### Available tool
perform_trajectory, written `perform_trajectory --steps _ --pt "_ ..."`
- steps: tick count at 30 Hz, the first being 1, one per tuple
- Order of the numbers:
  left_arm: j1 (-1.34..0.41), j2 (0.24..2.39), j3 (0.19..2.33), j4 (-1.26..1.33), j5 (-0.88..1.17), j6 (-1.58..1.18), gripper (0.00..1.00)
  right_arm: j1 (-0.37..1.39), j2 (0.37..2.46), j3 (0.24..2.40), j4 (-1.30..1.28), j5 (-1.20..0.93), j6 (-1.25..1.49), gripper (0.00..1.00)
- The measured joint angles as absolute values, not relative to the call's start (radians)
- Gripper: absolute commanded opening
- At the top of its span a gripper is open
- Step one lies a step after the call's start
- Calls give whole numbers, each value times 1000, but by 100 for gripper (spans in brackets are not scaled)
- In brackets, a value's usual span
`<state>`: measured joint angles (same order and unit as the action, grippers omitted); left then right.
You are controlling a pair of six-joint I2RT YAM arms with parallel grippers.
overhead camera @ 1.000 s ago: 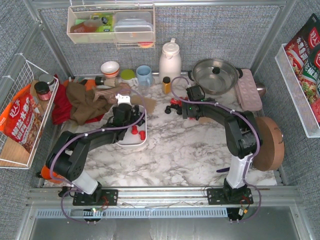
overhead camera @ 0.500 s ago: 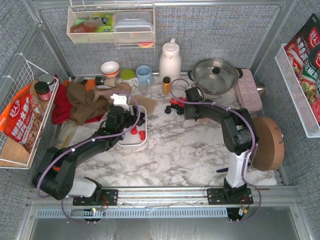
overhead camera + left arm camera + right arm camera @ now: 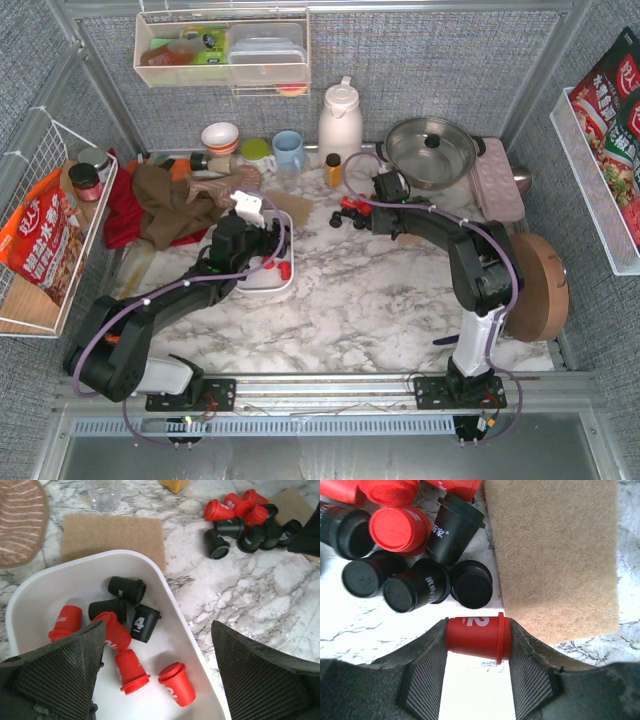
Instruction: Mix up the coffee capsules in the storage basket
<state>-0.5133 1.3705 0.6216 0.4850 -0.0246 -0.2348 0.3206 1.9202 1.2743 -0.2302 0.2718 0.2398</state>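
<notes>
Basket [image 3: 170, 600] holds seven capsules [image 3: 145, 624]; left pincer [image 3: 159, 647] gapes, right pincer [image 3: 477, 642] clamps one red capsule [image 3: 477, 636].

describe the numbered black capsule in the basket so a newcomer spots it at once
Find the white storage basket on the marble table, seen from the left wrist. Three black capsules lie grouped near its middle among red ones. The numbered capsule is the one nearest the right-hand rim, the only one showing a large white 4.
</notes>
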Motion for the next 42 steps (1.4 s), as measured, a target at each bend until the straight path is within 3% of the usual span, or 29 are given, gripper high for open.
perform_trajectory --steps 8,26,42 --pt "-547 1359 562 602 117 -158 99 339 1762 1218 -273 223 266 40" --pt "-794 1485 382 1234 359 280 99 568 1288 1008 -224 -105 517 41" --pt "-821 1473 345 1465 429 271 71 649 1275 957 -62 -297 625 42"
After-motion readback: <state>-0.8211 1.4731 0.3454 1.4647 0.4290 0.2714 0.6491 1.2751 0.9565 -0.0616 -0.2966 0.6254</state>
